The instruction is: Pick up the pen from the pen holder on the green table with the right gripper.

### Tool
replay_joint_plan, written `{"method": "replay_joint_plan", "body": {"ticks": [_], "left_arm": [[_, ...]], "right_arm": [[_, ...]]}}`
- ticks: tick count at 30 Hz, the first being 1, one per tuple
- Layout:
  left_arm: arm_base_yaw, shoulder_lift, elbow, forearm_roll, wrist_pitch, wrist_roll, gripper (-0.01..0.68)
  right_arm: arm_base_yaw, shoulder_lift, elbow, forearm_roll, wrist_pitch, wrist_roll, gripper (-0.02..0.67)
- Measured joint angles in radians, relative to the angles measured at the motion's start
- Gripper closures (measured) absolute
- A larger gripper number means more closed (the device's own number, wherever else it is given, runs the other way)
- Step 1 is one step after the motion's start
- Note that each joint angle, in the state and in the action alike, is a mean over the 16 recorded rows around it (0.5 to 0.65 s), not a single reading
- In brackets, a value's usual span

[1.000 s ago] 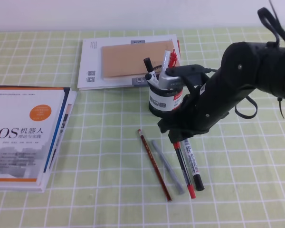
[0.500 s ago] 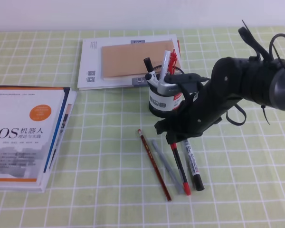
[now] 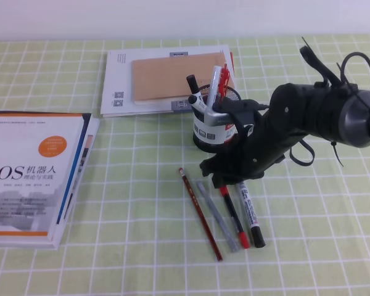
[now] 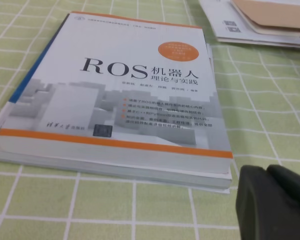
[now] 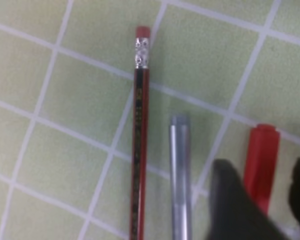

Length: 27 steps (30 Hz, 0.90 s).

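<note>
The pen [image 3: 234, 216], with red cap, thin black barrel and red tip, lies flat on the green table [image 3: 142, 259] in front of the black mesh pen holder [image 3: 211, 132]. My right gripper [image 3: 225, 179] is down low over the pen's cap end. In the right wrist view the red cap [image 5: 260, 160] lies between my two black fingers [image 5: 230, 200], with a gap showing on its right side; the right gripper [image 5: 267, 172] is open around it. My left gripper [image 4: 272, 205] is a dark shape at the left wrist view's bottom right corner.
A red-brown pencil [image 3: 200, 213], a grey pen [image 3: 217, 216] and a white marker with black caps [image 3: 250, 213] lie beside the pen. The holder keeps a white pen with a red clip [image 3: 214, 83]. A ROS book [image 3: 31, 176] lies left, a notebook stack [image 3: 172, 77] behind.
My right arm has lowered and drawn slightly left. The pen under it has shifted a little up and left on the cloth.
</note>
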Motion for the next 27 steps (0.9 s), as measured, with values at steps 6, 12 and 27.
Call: {"method": "replay_joint_plan", "body": {"ticks": [6, 12, 27], "left_arm": [[0.0, 0.0, 0.0, 0.0, 0.0, 0.0, 0.68], [0.0, 0.0, 0.0, 0.0, 0.0, 0.0, 0.68], [0.0, 0.0, 0.0, 0.0, 0.0, 0.0, 0.68]], "right_arm": [[0.005, -0.032, 0.004, -0.02, 0.003, 0.0, 0.403], [0.015, -0.168, 0.046, -0.059, 0.017, 0.0, 0.462], [0.028, -0.765, 0.363, -0.154, 0.066, -0.002, 0.657]]}}
